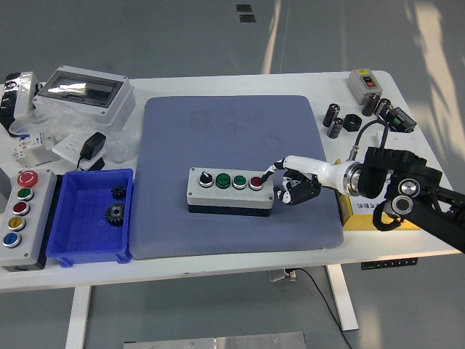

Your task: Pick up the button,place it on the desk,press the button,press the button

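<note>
On the white worktop (218, 83) we see a blue mat (232, 131) carrying the grey button box (229, 190). Our right hand (294, 180) grips nothing: fingers curled, index fingertip (268, 171) extended just beside its red button (256, 182).

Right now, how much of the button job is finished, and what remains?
Done: the button box already sits on the blue mat, so pick and place look complete. In hand: the right hand points one white finger at the red button, other fingers curled; whether it is pressing I cannot tell. Left: one press, perhaps both; these pictures cannot show which.
</note>
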Motion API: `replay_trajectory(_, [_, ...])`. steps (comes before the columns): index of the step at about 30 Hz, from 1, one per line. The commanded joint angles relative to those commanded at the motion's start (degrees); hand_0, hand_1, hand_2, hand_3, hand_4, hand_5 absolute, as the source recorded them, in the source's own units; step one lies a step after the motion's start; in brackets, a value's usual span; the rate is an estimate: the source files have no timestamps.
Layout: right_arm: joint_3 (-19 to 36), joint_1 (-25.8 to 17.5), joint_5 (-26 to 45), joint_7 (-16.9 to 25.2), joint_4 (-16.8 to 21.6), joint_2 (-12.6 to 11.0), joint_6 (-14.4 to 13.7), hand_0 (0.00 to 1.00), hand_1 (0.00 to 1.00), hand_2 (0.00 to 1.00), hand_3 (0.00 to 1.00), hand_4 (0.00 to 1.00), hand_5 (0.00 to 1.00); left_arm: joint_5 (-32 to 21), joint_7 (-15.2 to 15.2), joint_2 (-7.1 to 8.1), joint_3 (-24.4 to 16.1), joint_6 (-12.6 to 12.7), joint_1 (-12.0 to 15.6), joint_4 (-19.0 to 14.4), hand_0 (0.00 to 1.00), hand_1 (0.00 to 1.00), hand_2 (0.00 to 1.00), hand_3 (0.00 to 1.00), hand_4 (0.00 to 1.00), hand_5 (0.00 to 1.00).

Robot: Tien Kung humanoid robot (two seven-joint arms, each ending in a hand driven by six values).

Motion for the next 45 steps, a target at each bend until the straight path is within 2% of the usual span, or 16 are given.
replay_trajectory(8, [1.4, -0.4, 0.1, 0.2, 0.9, -0.3, 0.4, 0.009, 0.080, 0.182, 0.775, 0.323, 0.002, 0.0, 0.0, -0.04, 0.0, 0.0, 0.0, 0.0, 0.634, 0.596, 0.548, 0.594, 0.612, 0.196])
replay_trajectory(14, [5.9, -2.3, -0.1, 0.8, 2.4, -0.6, 1.3, 0.008, 0.080, 0.182, 0.769, 0.330, 0.002, 0.1, 0.1, -0.13, -0.1, 0.0, 0.1, 0.0, 0.633, 0.596, 0.547, 0.594, 0.612, 0.196])
replay_trajectory(17, [9.2, -4.6, -1.4, 1.5, 2.8, -0.2, 0.5, 0.008, 0.080, 0.182, 0.769, 0.330, 0.002, 0.1, 0.1, -0.18, -0.2, 0.0, 0.2, 0.0, 0.633, 0.596, 0.547, 0.594, 0.612, 0.196])
replay_trajectory(19, [11.4, -6.6, -3.0, 2.6, 2.6, 0.4, -1.3, 0.009, 0.080, 0.181, 0.766, 0.352, 0.002, 0.1, 0.1, -0.24, -0.1, 0.1, 0.3, 0.0, 0.633, 0.596, 0.546, 0.592, 0.612, 0.197])
replay_trajectory(26, [20.0, -14.9, -8.3, 10.8, 2.0, 3.7, -11.2, 0.008, 0.078, 0.181, 0.766, 0.353, 0.002, -0.1, 0.1, -0.63, 0.0, 0.1, 0.7, 0.0, 0.633, 0.596, 0.547, 0.592, 0.612, 0.198])
replay_trajectory(32, [27.8, -22.3, -4.4, 18.5, 2.1, 6.2, -20.3, 0.008, 0.078, 0.180, 0.758, 0.362, 0.002, -0.5, -0.1, -0.75, 0.2, 0.1, 1.0, 0.0, 0.633, 0.595, 0.546, 0.591, 0.610, 0.197])
replay_trajectory(35, [31.1, -24.9, -2.8, 21.6, 1.8, 7.6, -24.0, 0.008, 0.078, 0.180, 0.758, 0.362, 0.002, -0.6, -0.2, -0.84, 0.3, 0.1, 1.0, 0.0, 0.633, 0.595, 0.546, 0.591, 0.610, 0.197])
replay_trajectory(36, [32.3, -25.8, -2.2, 22.7, 1.6, 8.2, -25.4, 0.017, 0.095, 0.211, 0.729, 0.294, 0.002, -0.7, -0.2, -0.87, 0.4, 0.1, 1.0, 0.0, 0.633, 0.593, 0.547, 0.592, 0.609, 0.197])
replay_trajectory(41, [35.5, -29.0, 0.7, 27.2, 0.1, 10.8, -29.1, 0.017, 0.095, 0.211, 0.729, 0.294, 0.002, -1.0, -0.4, -0.94, 0.7, 0.0, 1.1, 0.0, 0.633, 0.593, 0.547, 0.592, 0.609, 0.197])
replay_trajectory(42, [36.2, -29.7, 1.9, 28.3, -0.5, 11.4, -29.4, 0.026, 0.120, 0.266, 0.713, 0.341, 0.024, -1.0, -0.5, -0.94, 0.7, 0.0, 1.1, 0.0, 0.633, 0.593, 0.547, 0.592, 0.609, 0.196])
replay_trajectory(45, [37.9, -31.1, 5.1, 31.3, -2.0, 12.6, -29.7, 0.026, 0.120, 0.266, 0.713, 0.341, 0.024, -1.0, -0.5, -0.95, 0.7, 0.0, 1.1, 0.0, 0.633, 0.593, 0.547, 0.592, 0.609, 0.196])
